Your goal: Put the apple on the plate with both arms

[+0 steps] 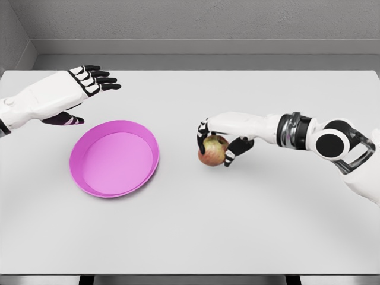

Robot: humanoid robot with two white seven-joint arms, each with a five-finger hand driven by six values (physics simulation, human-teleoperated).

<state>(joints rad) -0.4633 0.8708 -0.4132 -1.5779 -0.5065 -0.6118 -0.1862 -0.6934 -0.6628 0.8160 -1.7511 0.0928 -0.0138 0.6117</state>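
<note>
A red-green apple (213, 151) rests on the white table, right of the middle. My right hand (218, 141) reaches in from the right and wraps its fingers over the top and sides of the apple. A pink plate (139, 133) lies left of the apple, a short gap apart. My left hand (89, 89) hovers above the table behind and to the left of the plate, fingers stretched out and holding nothing.
The white table (249, 225) spreads wide in front of the plate and apple. Its far edge meets a grey wall (196, 24) at the top.
</note>
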